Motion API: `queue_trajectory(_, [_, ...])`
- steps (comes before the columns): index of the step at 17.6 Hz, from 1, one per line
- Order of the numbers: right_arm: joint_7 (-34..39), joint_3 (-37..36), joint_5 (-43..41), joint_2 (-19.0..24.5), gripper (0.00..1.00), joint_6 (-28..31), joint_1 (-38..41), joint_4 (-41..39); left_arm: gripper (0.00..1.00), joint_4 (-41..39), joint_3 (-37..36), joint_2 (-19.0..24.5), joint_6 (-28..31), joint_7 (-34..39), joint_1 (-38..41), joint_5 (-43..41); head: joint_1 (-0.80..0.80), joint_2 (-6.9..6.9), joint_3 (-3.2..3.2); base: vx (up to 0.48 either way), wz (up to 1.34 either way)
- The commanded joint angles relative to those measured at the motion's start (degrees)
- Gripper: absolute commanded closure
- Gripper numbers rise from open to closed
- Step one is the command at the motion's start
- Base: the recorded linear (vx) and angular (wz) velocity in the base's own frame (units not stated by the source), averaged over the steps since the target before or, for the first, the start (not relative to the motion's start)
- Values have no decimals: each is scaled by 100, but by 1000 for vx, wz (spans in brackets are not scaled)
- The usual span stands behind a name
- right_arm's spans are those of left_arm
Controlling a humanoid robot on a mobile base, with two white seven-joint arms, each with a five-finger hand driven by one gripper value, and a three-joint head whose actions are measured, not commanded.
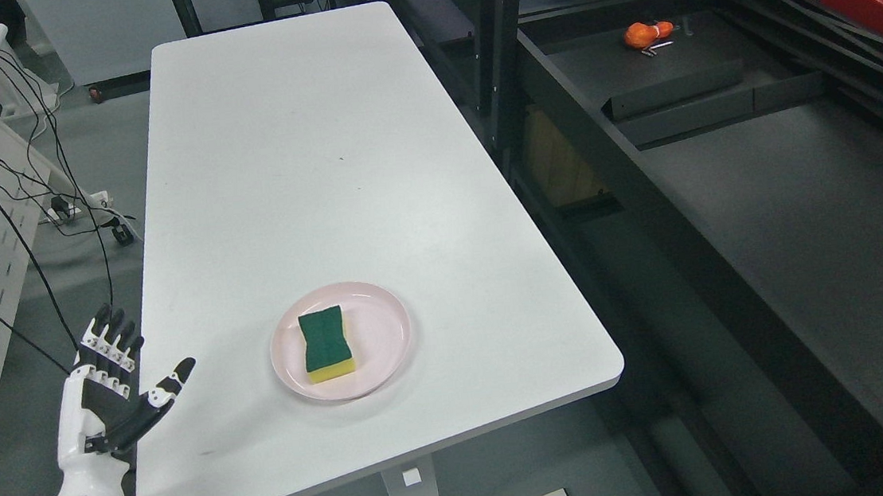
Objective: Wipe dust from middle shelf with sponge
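A sponge [326, 345], green on top with a yellow base, lies in a pink plate [387, 357] near the front of the white table [306, 156]. My left hand [113, 380] hovers at the table's front left edge, fingers spread and holding nothing, well left of the plate. A dark shelf [789, 201] runs along the right side of the picture. The right arm is out of sight.
An orange object [647, 34] rests on the far part of the dark shelf, near black dividers [684, 103]. A black rack post [501, 59] stands between table and shelf. Cables [45, 195] hang over a white perforated cabinet at the left.
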Motion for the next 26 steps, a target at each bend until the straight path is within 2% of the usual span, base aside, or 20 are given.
queue_trajectory(1, [-7, 0, 0, -100, 0, 411, 2, -100, 1, -19, -79, 15, -1, 1, 88, 6, 0, 0, 0, 0, 0])
queue_trajectory(7, [1, 0, 0, -100, 0, 411, 2, -100, 1, 69, -61, 143, 43, 45, -148, -11, 0, 0, 0, 0, 0])
queue_trajectory(9, [1, 0, 0, -100, 0, 420, -7, -100, 1, 270, -70, 529, 52, 27, -342, -194, 0, 0, 0, 0, 0])
queue_trajectory(11, [1, 0, 0, -100, 0, 411, -7, -100, 1, 455, -96, 1012, 26, -8, -623, -747, 0, 0, 0, 0, 0])
queue_trajectory(14, [1, 0, 0, -100, 0, 411, 2, -100, 1, 728, -560, 1951, -36, -35, -879, -1564, 0, 0, 0, 0, 0])
queue_trajectory(15, [1, 0, 0, -100, 0, 419, -7, -100, 1, 859, -762, 2259, -210, -35, -905, -1915, 0, 0, 0, 0, 0])
queue_trajectory(16, [1, 0, 0, -100, 0, 411, 1, -100, 1, 1043, -912, 2488, -681, -35, -949, -2475, 0, 0, 0, 0, 0])
queue_trajectory(18, [1, 0, 0, -100, 0, 411, -7, -100, 1, 1456, -940, 2587, -1395, -35, -1220, -3540, 0, 0, 0, 0, 0])
queue_trajectory(20, [1, 0, 0, -100, 0, 411, 1, -100, 1, 1729, -931, 2727, -1696, -226, -1441, -4244, 0, 0, 0, 0, 0])
queue_trajectory(23, [1, 0, 0, -100, 0, 419, -7, -100, 1, 2037, -957, 3491, -2038, -955, -1801, -5080, 0, 0, 0, 0, 0])
queue_trajectory(26, [1, 0, 0, -100, 0, 411, 2, -100, 1, 2187, -1123, 3685, -2582, -1325, -2126, -5845, 0, 0, 0, 0, 0])
